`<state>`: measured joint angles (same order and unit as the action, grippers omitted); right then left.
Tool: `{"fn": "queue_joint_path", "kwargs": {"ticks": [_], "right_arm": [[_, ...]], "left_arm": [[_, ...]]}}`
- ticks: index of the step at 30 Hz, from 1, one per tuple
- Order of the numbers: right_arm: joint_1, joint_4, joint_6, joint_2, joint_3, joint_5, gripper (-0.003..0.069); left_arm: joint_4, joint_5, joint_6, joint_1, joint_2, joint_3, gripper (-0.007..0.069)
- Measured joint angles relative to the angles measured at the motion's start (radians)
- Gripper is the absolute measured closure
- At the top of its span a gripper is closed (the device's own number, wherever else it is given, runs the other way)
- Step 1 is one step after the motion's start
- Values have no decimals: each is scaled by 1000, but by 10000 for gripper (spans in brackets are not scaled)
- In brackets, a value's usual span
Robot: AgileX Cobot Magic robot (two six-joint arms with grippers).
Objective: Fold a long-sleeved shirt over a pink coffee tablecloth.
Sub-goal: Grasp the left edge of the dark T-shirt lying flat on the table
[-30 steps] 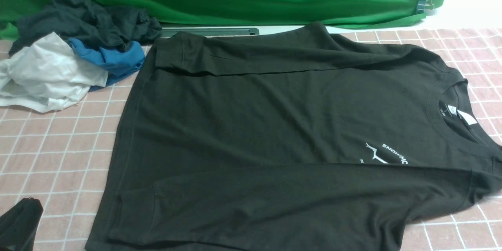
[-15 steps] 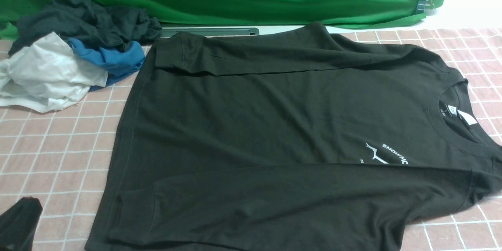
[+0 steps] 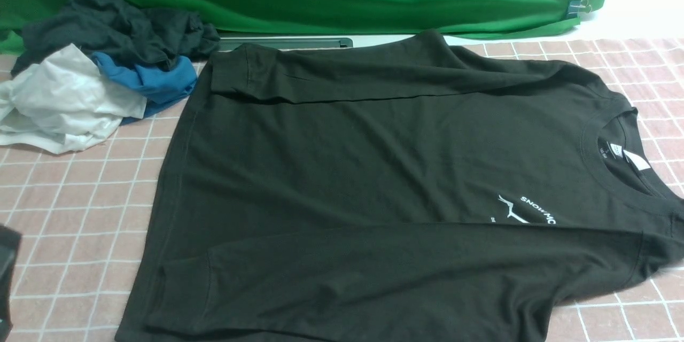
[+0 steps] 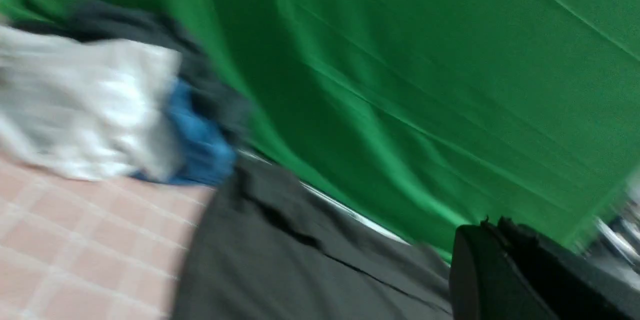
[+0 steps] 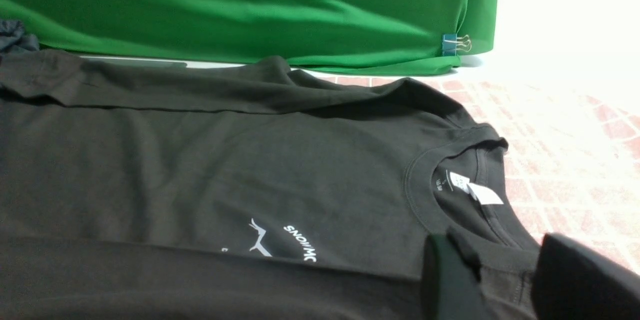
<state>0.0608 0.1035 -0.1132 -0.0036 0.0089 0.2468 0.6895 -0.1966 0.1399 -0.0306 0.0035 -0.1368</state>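
Black long-sleeved shirt (image 3: 374,171) lies flat on the pink coffee tablecloth (image 3: 69,197). The right gripper (image 5: 505,280) is partly open near the collar. The left gripper (image 3: 8,272) is closed.

Not much of the robot on show here tbh. The left gripper (image 3: 6,278) is just a dark sliver poking in at the far left edge of the front view, low down. Its own wrist view is badly smeared and only shows a black chunk of the fingers (image 4: 495,275) in one corner, but they're together. The right gripper (image 5: 505,282) only turns up in its wrist view: two dark fingers (image 5: 445,280) with a moderate gap between them.
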Motion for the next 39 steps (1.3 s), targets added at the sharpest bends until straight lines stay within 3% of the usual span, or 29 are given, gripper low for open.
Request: {"fn": "queue_joint_path", "kwargs": {"ticks": [6,12,18,20,24,30,33,39], "right_arm": [[0,0,0,0,0,0,418],[0,0,0,0,0,0,418],[0,2,6,0,0,-6,418],[0,41,63,0,0,-28,418],[0,190,309,0,0,-144,418],[4,236,514,0,0,-247,418],[36,241,519,16,-45,-129,426],[225,216,193,277,-468,348,430]], "left_arm": [[14,-239,315,37,180,-231,605],[-15,-533,444,39,601,-408,605],[56,-606,574,39,838,-469,605],[108,-640,630,40,866,-472,605],[116,-683,694,101,869,-479,605],[70,-703,692,263,868,-484,605],[50,-702,672,307,871,-484,605],[-102,-699,576,293,967,-520,605]]}}
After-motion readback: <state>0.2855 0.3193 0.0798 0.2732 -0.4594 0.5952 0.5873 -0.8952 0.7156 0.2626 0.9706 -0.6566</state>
